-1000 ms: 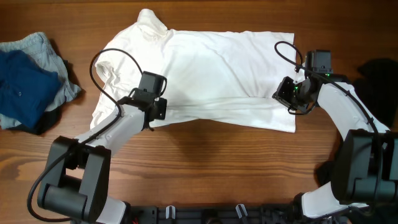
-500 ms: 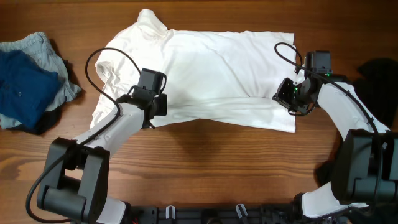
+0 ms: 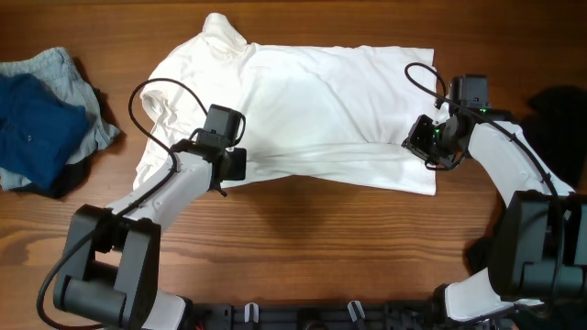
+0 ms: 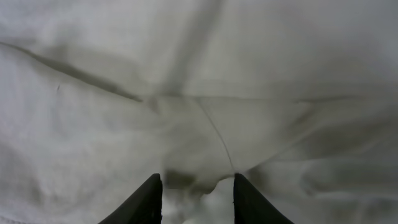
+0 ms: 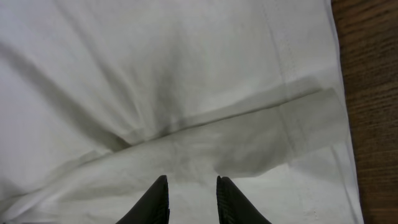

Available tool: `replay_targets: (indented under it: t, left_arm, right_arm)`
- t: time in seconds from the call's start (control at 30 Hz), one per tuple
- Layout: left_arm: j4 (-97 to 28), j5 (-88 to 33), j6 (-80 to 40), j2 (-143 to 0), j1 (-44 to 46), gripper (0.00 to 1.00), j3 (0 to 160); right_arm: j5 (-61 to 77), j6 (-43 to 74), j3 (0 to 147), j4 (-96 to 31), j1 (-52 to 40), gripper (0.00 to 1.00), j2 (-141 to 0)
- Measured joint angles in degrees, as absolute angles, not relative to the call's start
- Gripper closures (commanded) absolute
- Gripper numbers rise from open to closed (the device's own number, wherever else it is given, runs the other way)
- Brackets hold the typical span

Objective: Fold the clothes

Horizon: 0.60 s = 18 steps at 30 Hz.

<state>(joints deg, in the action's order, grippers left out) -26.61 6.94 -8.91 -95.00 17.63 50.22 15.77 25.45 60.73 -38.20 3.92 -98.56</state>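
The white shirt (image 3: pixel 303 101) lies spread across the table, collar at the far left, with its near side folded over into a long flap. My left gripper (image 3: pixel 227 163) is down on the flap's left part. Its fingers (image 4: pixel 146 202) stand apart with a small lump of white fabric (image 4: pixel 199 186) between them. My right gripper (image 3: pixel 424 137) is down on the shirt near its right hem. Its fingers (image 5: pixel 157 202) are a little apart on smooth fabric, just in front of the flap's far edge (image 5: pixel 249 121). A dark blue and pale blue pile (image 3: pixel 41 124) lies at the far left. A black garment (image 3: pixel 559 115) lies at the right edge.
Bare wooden table (image 3: pixel 303 247) runs along the near side in front of the shirt. Wood also shows past the hem in the right wrist view (image 5: pixel 373 93). A black cable (image 3: pixel 151 92) loops over the shirt's left sleeve.
My left gripper moved slightly toward the near side, staying down on the flap. The right gripper and the shirt have not visibly moved.
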Motion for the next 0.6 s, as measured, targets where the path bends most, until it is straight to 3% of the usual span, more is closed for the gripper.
replay_targets:
  t: [0.1,0.4,0.6]
  left_arm:
    - [-26.2,6.9,-9.1,-95.4,17.8,0.72,50.2]
    - [-26.6,6.5,-9.1,-95.7,18.4,0.66,50.2]
    - [-25.9,6.5,-9.3,-95.7,18.4,0.89,50.2]
  right_arm:
    - [15.8,25.5,60.7,-38.2,3.9,0.74,-98.6]
    - [15.8,25.5,60.7,-38.2,3.9,0.74,-98.6]
    - [15.8,25.5,60.7,-38.2,3.9,0.74,-98.6]
